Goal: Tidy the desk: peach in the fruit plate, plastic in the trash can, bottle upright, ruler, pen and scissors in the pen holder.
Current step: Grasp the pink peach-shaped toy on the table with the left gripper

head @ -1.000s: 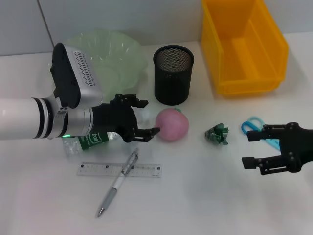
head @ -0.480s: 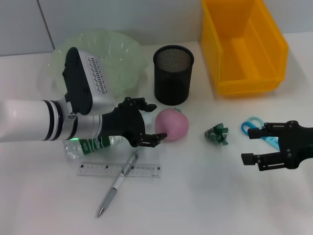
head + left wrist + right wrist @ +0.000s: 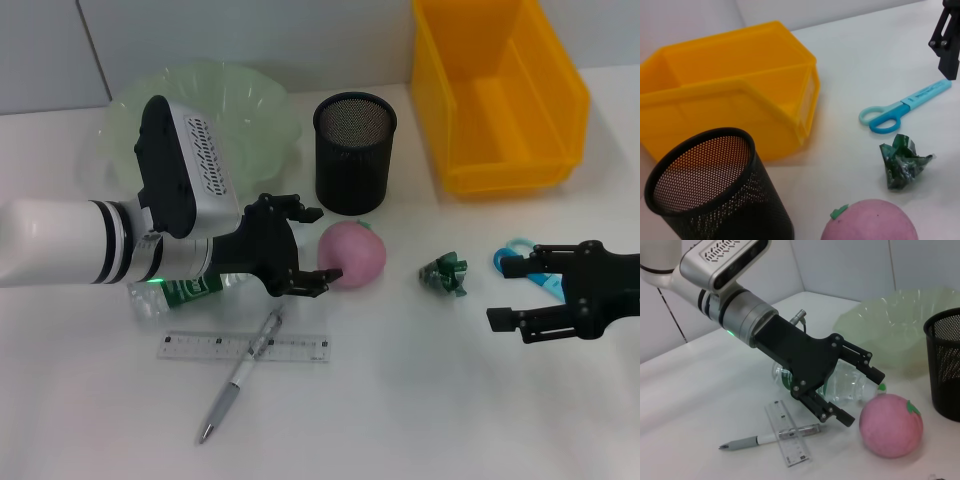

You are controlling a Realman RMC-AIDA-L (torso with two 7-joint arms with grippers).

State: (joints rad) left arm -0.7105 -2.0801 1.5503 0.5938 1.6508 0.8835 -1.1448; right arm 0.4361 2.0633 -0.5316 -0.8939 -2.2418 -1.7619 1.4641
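Left pincer [image 3: 307, 248] released, jaws spread just beside the pink peach [image 3: 352, 254] on the counter [image 3: 400, 400], above the lying bottle [image 3: 185, 290]. Right pincer [image 3: 512, 293] released, hovering beside the blue scissors [image 3: 528, 268], near the crumpled green plastic [image 3: 444, 274]
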